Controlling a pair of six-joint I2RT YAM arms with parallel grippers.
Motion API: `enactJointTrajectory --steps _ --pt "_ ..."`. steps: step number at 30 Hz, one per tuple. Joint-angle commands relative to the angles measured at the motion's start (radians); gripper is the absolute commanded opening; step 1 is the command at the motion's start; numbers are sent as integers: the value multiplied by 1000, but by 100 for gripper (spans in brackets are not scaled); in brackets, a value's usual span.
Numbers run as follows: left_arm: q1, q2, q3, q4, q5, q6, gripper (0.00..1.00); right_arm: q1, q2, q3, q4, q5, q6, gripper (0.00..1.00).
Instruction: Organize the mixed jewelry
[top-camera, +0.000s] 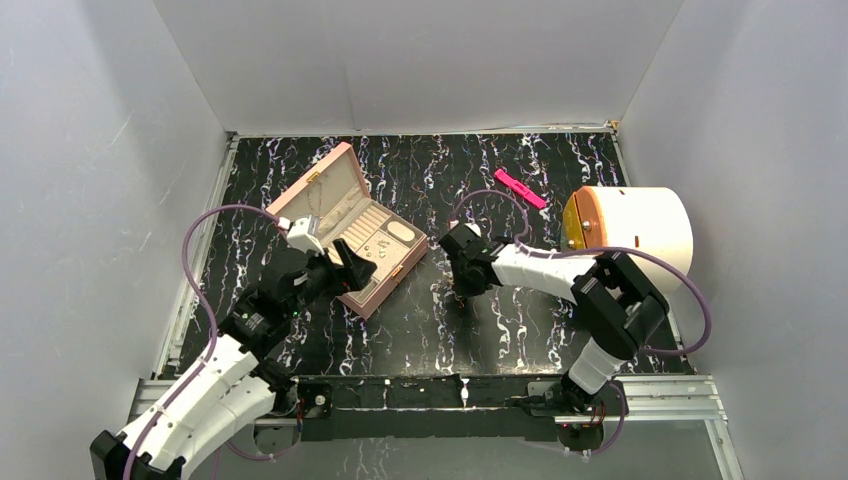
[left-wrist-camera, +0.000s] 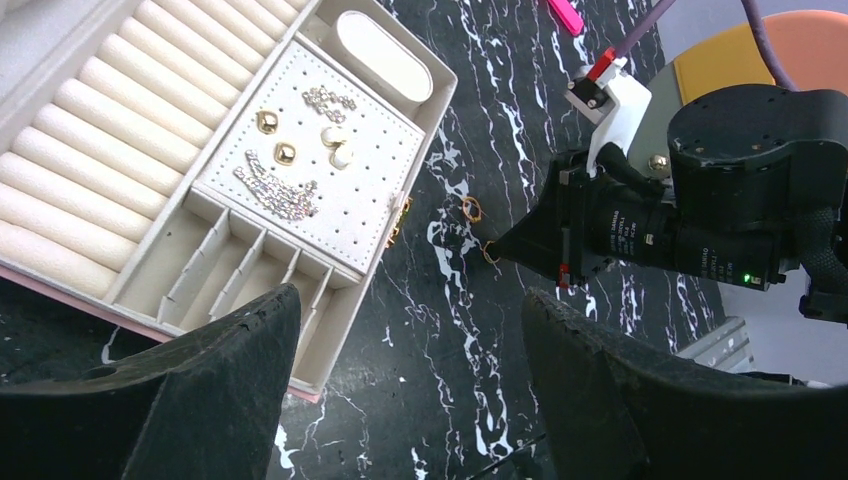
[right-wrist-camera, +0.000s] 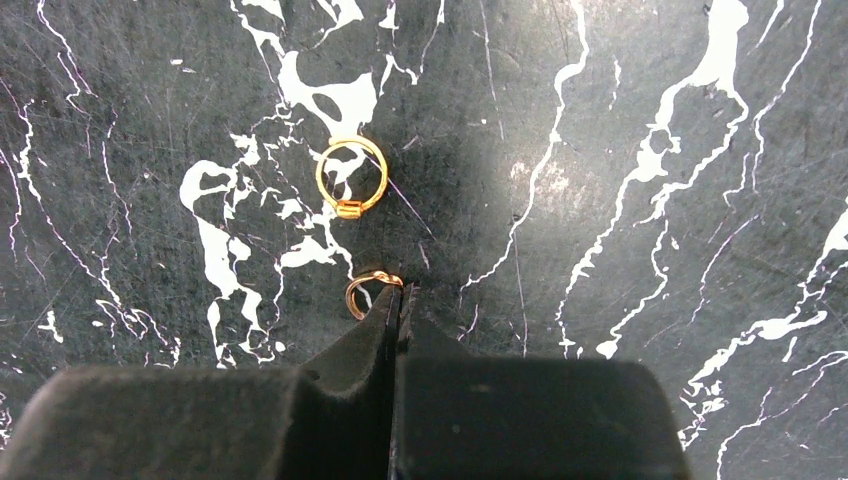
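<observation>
Inspection of the sorting station. The right gripper is down at the black white-veined desk with its jaws drawn together. Their tips appear to nip the near edge of a small gold wire ring. That ring looks tilted rather than flat, which fits a pinch on its rim, though the contact itself is too fine to confirm. A larger gold hoop ring lies flat on the desk just beyond it, apart from the fingers.

The left gripper hangs over the front edge of the pink rectangular jewelry box with its jaws wide apart and nothing between them. In my judgement it is on the move, heading for a grasp of its own near the box.

Inside the open box, a perforated cream panel already carries gold ball studs, pale pearl studs and crystal strips. The padded cream ring rolls beside it are bare.

Assessment: the studs seem to be sorted and the two rings outstanding. A tip-only pinch is the sensible grasp for wire this thin. The risk is that the ring springs loose on lifting, and the rolls are the likely place for it.
</observation>
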Motion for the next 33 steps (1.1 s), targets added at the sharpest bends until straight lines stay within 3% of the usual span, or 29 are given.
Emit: enactJointTrajectory --steps 1,8,12,16,21,33 --pt "-2 25 11 36 58 -28 78 -6 -52 -44 67 -1 36 3" --pt "-2 34 -90 176 172 -153 77 -6 -189 -135 181 -32 86 2" --pt "-14 90 -150 385 320 -215 76 -3 -285 -198 292 -130 151 2" --pt "-35 174 -166 390 284 -243 77 19 -336 -252 413 -194 199 2" --pt "-67 262 -191 469 282 -290 79 48 -324 -246 437 -216 220 2" --pt "-112 348 -189 578 204 -354 58 70 -428 -318 584 -288 232 2"
